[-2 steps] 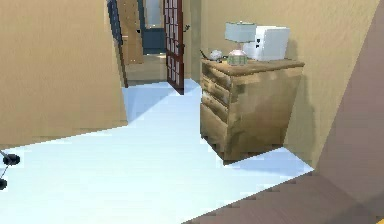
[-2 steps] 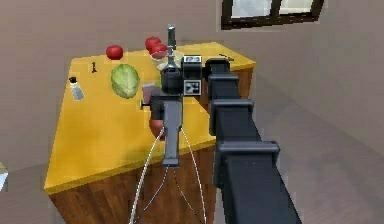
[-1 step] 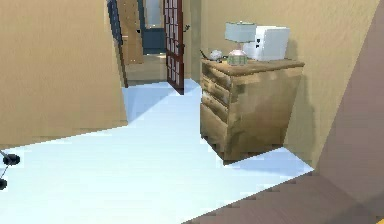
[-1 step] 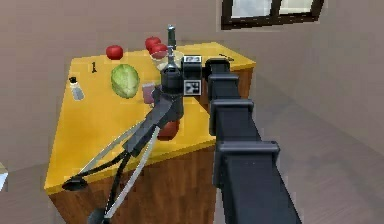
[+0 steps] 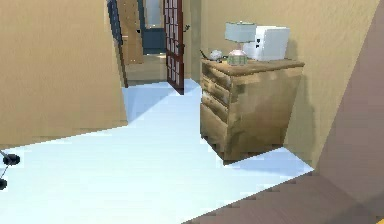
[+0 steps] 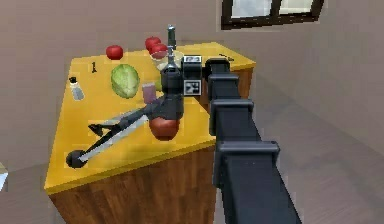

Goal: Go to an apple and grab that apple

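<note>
Where the dark arm ends mid-frame, the claw shows against the yellow surface, a red apple just below it in the picture. I cannot tell its grip or whether it holds anything.

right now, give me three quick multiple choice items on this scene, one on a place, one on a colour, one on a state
1. Where does the green ball lie?
A. on a chair
B. on the yellow table
C. on a shelf

2. What colour is the floor by the dresser?
A. pale blue
B. green
C. black

3. How does the door stand?
A. shut
B. open
C. lying flat

Answers:
1 B, since the ball rests on the yellow top, left of the arm.
2 A, since the floor in front of the dresser is pale blue.
3 B, since the door is swung aside and the room beyond shows.
</note>
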You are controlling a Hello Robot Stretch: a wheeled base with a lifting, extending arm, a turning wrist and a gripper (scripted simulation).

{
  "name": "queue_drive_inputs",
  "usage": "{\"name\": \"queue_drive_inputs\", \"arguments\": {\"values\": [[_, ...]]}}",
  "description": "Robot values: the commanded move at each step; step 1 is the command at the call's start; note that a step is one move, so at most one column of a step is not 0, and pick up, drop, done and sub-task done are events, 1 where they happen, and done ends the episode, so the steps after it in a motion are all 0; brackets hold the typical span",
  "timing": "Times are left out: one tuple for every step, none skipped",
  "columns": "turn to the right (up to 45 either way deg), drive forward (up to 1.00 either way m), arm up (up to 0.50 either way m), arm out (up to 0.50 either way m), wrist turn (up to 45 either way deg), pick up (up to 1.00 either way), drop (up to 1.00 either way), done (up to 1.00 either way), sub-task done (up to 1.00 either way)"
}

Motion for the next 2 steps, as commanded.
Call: {"name": "queue_drive_inputs", "arguments": {"values": [[0.0,0.0,0.0,0.0,45.0,0.0,0.0,0.0,0.0],[0.0,0.0,0.0,0.0,27.0,0.0,0.0,0.0,0.0]]}}
